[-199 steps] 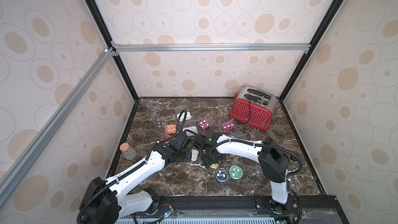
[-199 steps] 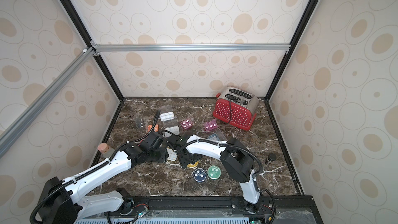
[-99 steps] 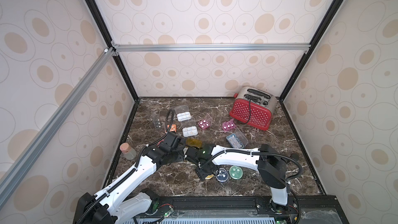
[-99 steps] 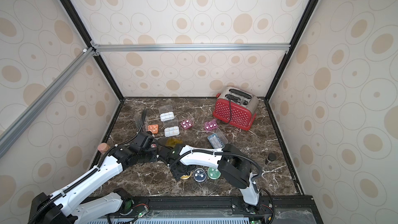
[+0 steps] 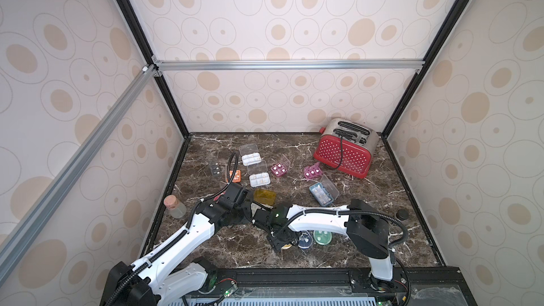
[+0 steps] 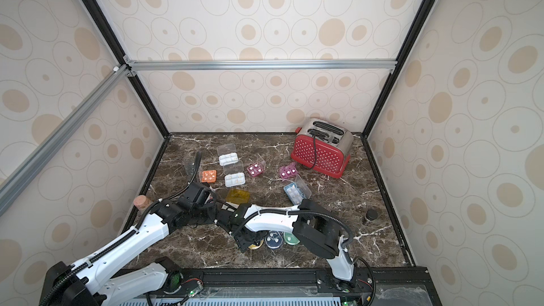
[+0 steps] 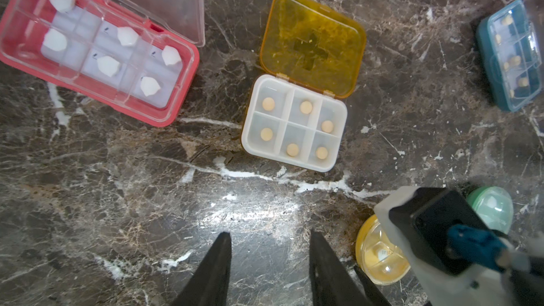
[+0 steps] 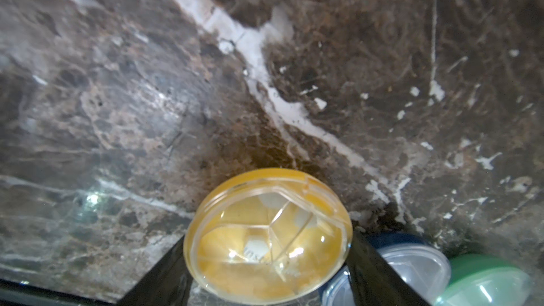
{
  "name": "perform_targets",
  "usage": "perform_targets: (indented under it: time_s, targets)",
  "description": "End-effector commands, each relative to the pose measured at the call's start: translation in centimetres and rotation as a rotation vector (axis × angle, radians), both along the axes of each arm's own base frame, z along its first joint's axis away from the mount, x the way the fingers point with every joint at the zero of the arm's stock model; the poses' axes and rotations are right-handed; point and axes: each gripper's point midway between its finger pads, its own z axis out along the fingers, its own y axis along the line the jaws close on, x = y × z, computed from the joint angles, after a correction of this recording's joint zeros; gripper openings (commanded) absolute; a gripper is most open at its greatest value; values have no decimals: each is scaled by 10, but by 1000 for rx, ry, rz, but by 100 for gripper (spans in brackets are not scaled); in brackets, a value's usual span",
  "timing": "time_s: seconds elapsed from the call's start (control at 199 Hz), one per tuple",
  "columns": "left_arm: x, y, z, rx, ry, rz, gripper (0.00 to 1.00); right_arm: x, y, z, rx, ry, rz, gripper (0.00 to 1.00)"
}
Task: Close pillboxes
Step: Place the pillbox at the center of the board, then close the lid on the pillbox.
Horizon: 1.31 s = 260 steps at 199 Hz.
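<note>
My right gripper [image 8: 266, 263] is opening around the yellow round pillbox [image 8: 268, 236], a finger at each side. The box rests on the marble beside the navy [image 5: 304, 239] and green [image 5: 322, 236] round pillboxes, lids down. My left gripper [image 7: 269, 232] hangs open over bare marble with nothing between its fingers. Ahead of it lies a white pillbox [image 7: 294, 122] with its yellow lid [image 5: 265, 195] flipped open. A red pillbox [image 7: 97, 48] and a teal one [image 5: 321, 195] also stand open. White, magenta and orange pillboxes lie further back.
A red toaster [image 5: 344, 154] stands at the back right. A cork-stoppered jar [image 5: 173, 206] sits by the left wall, and a small black cylinder [image 5: 401, 214] near the right wall. Both arms cross low over the front middle of the marble floor [image 5: 235, 245].
The right arm drew back toward the front edge. The right gripper brought the yellow round pillbox beside the navy and green ones. The yellow-lidded box came into sight.
</note>
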Motion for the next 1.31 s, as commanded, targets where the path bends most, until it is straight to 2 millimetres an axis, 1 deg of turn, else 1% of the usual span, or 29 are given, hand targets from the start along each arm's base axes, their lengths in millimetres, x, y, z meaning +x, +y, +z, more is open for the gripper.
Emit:
perform_targets:
  time_s: [0.0, 0.166, 0.221, 0.291, 0.321, 0.382, 0.437, 0.482, 0.572, 0.618, 0.653, 0.713, 0.763, 0.813, 0.859, 0.944, 1.039, 1.13, 1.16, 1.301]
  targets:
    - [2, -2, 1, -19, -5, 11, 44, -2, -10, -7, -30, 11, -20, 82]
    - [5, -4, 0, -22, 1, 8, 44, -4, 2, 12, 33, 20, -4, 86]
    - [5, -5, 1, -22, 1, 5, 45, -2, 4, 22, 52, 10, 0, 88]
    - [4, -11, 2, -55, 3, -15, 46, 1, 6, 37, 83, 1, 12, 89]
    - [8, -18, 6, -100, -19, -29, 46, 3, 6, 45, 98, -9, 19, 92]
    - [8, -25, 7, -161, -13, -39, 47, 6, 9, 61, 142, -30, 41, 96]
    - [9, -24, 6, -184, -7, -31, 47, 14, 9, 75, 180, -42, 40, 98]
    - [10, -21, 5, -188, -4, -19, 47, 24, 5, 83, 213, -44, 18, 98]
    - [11, -18, 1, -195, 2, -2, 47, 50, -5, 90, 280, -33, -37, 98]
    - [11, -20, -1, -220, 5, -3, 47, 64, -9, 91, 303, -28, -52, 97]
    - [14, -28, -1, -276, -8, -9, 47, 73, -9, 93, 330, -19, -57, 96]
    - [17, -38, -7, -361, 3, -5, 48, 90, -5, 93, 389, 3, -68, 94]
    - [18, -38, -14, -361, 24, 3, 48, 106, -2, 93, 429, 7, -81, 90]
    - [19, -32, -22, -319, 39, 23, 48, 120, 3, 93, 475, 18, -89, 84]
    - [19, -25, -28, -268, 45, 39, 48, 132, 7, 92, 501, 17, -95, 76]
    - [24, -13, -29, -189, 35, 62, 48, 155, 11, 85, 513, 1, -112, 63]
    - [32, -3, -28, -113, 22, 78, 49, 172, 17, 73, 515, -7, -129, 60]
    - [40, 4, -30, -44, 25, 88, 49, 189, 24, 62, 526, -6, -150, 54]
    - [42, 6, -31, -27, 26, 94, 48, 192, 26, 55, 518, -2, -151, 53]
    - [47, 14, -36, 29, 24, 110, 45, 206, 33, 39, 472, -1, -136, 49]
